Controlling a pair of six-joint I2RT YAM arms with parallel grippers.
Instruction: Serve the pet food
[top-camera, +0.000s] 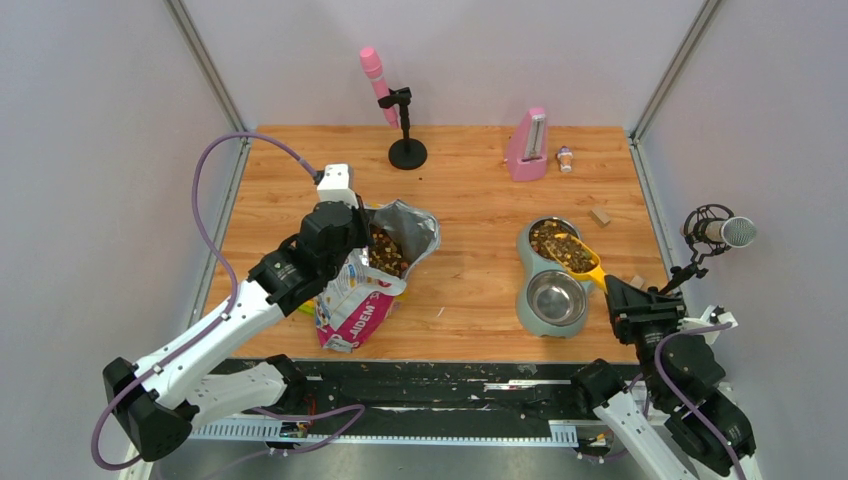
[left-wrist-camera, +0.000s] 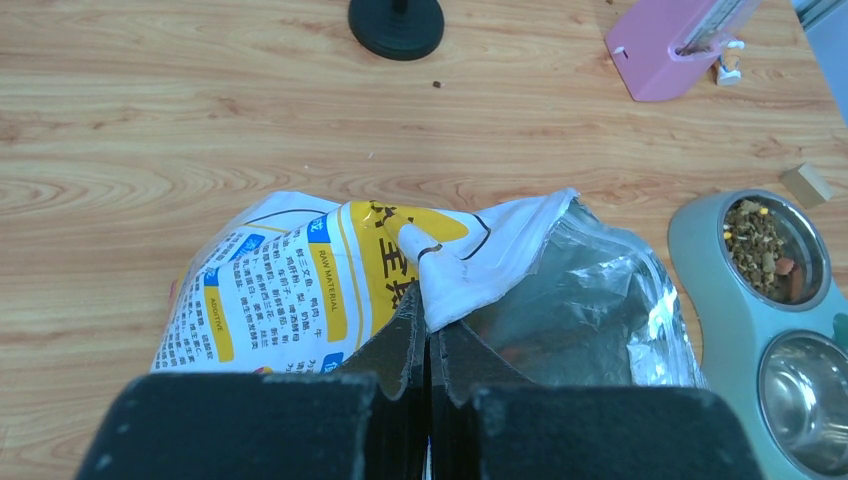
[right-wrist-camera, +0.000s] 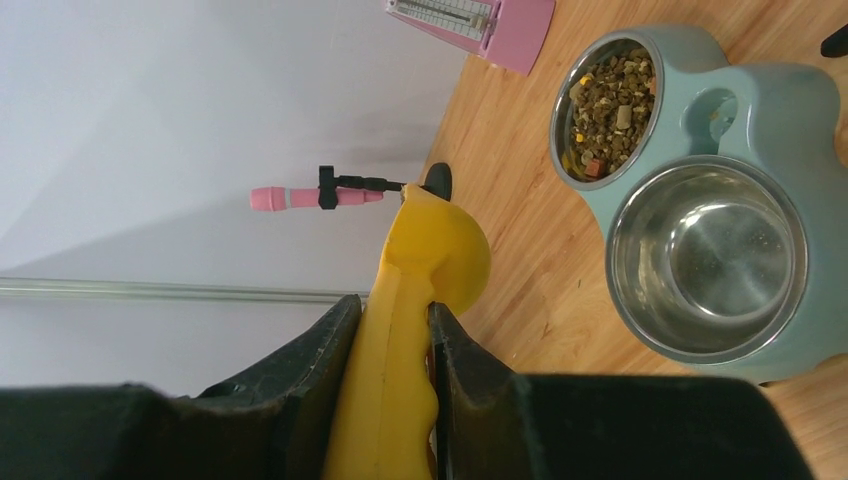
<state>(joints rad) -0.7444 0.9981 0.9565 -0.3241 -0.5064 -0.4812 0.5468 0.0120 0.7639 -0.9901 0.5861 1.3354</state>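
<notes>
The left jaws are pinching shut on the rim of the bag (top-camera: 372, 290), which is lying at 9 o'clock on the desk (top-camera: 470, 190) with its foil mouth gaping toward 1 o'clock. The right jaws are clamping narrowly on the handle of a yellow scoop (top-camera: 583, 262), whose head is hanging over the 4 o'clock rim of the far bowl (right-wrist-camera: 560, 95). Kibble (top-camera: 387, 250) is showing inside the bag's mouth, and more is filling that far bowl, at the 12 o'clock end of a grey-green feeder (right-wrist-camera: 790, 95) sitting at 3 o'clock on the desk. The near bowl (top-camera: 557, 298), at the feeder's 6 o'clock end, is showing bare steel. No stray kibble is lying between bag and feeder. A pink microphone (top-camera: 378, 80) is standing at 12 o'clock and a pink metronome (top-camera: 528, 148) at 1 o'clock.
</notes>
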